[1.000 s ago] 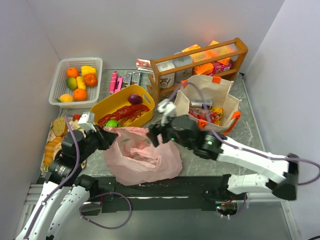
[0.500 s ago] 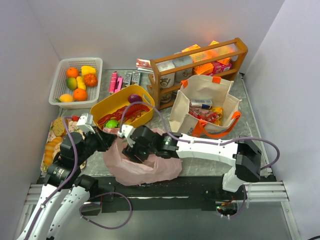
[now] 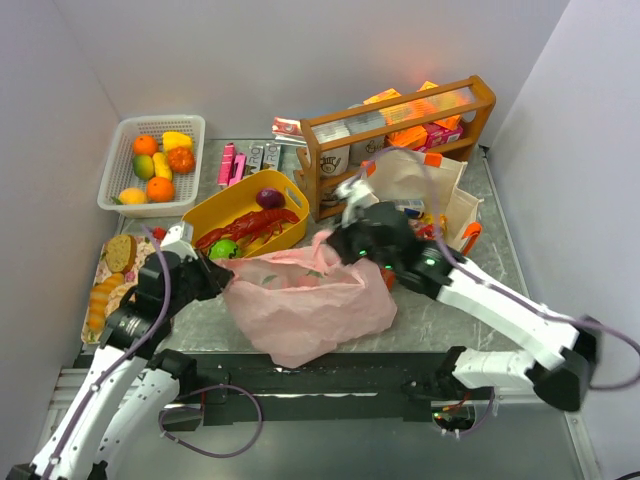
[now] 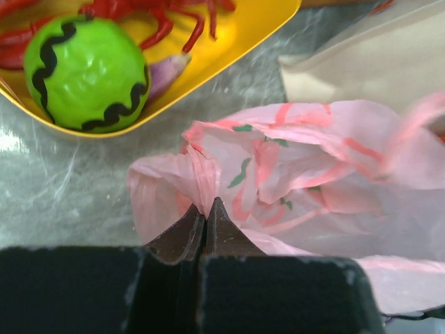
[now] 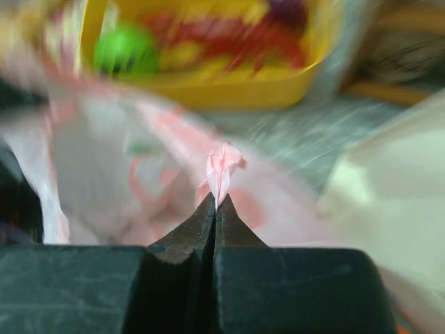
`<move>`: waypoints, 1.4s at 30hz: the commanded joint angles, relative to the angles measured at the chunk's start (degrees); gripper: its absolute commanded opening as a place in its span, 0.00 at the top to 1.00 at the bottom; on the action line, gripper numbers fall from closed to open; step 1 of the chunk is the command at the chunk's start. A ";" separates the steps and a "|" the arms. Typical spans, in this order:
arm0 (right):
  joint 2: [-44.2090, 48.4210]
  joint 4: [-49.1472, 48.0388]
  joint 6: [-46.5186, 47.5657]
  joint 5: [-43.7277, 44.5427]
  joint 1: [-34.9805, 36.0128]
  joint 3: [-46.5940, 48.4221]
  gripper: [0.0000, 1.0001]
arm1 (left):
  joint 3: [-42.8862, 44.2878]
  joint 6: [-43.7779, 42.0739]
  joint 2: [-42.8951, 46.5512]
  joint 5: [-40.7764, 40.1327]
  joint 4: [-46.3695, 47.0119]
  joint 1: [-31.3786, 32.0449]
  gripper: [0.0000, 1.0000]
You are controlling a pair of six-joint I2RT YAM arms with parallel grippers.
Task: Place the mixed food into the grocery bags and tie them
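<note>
The pink plastic grocery bag hangs stretched between both grippers near the table's front. My left gripper is shut on the bag's left rim, its jaws pinched tight. My right gripper is shut on a bunched bit of the right rim, jaws together. The cream canvas tote stands behind the right arm and is partly hidden by it. A green ball-like fruit and a purple vegetable lie in the yellow tub.
A red lobster lies in the tub. A white mesh basket of oranges and yellow fruit sits at the back left. A wooden rack with boxes stands behind the tote. A tray of bread is beside the left arm.
My right gripper reached down to the pink bag, shut on its rim, then pulled up and right, stretching the bag wide. The left gripper kept its hold.
</note>
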State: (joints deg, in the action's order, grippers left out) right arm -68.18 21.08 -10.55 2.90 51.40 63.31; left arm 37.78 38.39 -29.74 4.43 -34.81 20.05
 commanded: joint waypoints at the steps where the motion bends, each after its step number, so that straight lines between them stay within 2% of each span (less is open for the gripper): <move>1: 5.95 -4.12 -5.70 4.92 -3.14 -3.19 1.00 | 2.38 0.45 -3.57 2.34 -1.23 -0.10 0.99; 6: 9.29 -3.15 -8.17 6.07 -3.93 -4.68 1.00 | 2.65 -0.33 -5.77 5.59 -3.69 -0.10 0.99; 7: 10.08 -3.41 -9.39 6.07 -4.02 -5.29 1.00 | 3.00 -0.34 -6.03 5.94 -3.86 -0.10 0.88; 9: 10.35 -3.59 -10.19 5.55 -4.11 -5.30 1.00 | 6.32 0.10 -7.61 5.34 -7.35 -0.10 0.58; 10: 9.92 -3.33 -10.02 4.58 -4.11 -4.69 1.00 | 7.99 0.63 -8.05 4.29 -8.77 -0.10 0.24; 12: 9.04 -1.41 -10.02 4.14 -4.20 -3.55 1.00 | 13.60 0.72 -8.67 2.35 -12.63 -0.10 0.07; 13: 8.34 -0.87 -9.32 3.61 -4.20 -2.50 1.00 | 15.81 0.72 -8.93 -1.31 -13.70 -0.10 0.04; 18: 8.33 -0.07 -8.44 1.76 -4.29 -0.91 1.00 | 31.96 -2.08 -15.43 -9.51 -19.95 -0.10 0.04; 21: 8.16 -0.87 -7.65 1.50 -4.46 -0.29 1.00 | 36.56 -6.11 -21.75 -12.77 -19.60 -0.19 0.04; 23: 7.19 -0.78 -7.03 1.41 -4.55 1.11 1.00 | 37.28 -8.50 -27.88 -12.34 -17.68 -1.50 0.04; 24: 6.93 -0.87 -6.77 1.41 -4.55 1.55 1.00 | 37.28 -10.86 -30.18 -9.46 -16.53 -2.64 0.04; 25: 6.40 -0.95 -6.68 1.32 -4.64 2.25 1.00 | 37.28 -11.32 -32.73 -6.48 -15.91 -6.31 0.04; 27: 5.96 -1.22 -6.59 1.06 -4.64 2.61 1.00 | 37.45 -10.45 -40.03 -1.12 -16.43 -9.67 0.04; 29: 5.78 -1.30 -6.24 0.62 -4.73 2.79 1.00 | 37.28 -11.23 -44.24 0.84 -15.56 -12.32 0.04; 36: 4.12 -1.13 -5.10 -0.52 -5.25 3.57 1.00 | 34.56 -13.96 -49.62 2.95 -11.60 -12.76 0.04; 42: 3.85 -0.78 -4.57 -0.70 -5.43 4.28 1.00 | 33.15 -13.26 -51.83 2.69 -14.23 -12.76 0.04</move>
State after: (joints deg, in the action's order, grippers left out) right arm -64.60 21.26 -16.21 2.28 46.44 64.58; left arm 71.96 25.98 -80.84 5.52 -48.31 7.31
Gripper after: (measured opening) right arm 0.010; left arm 0.961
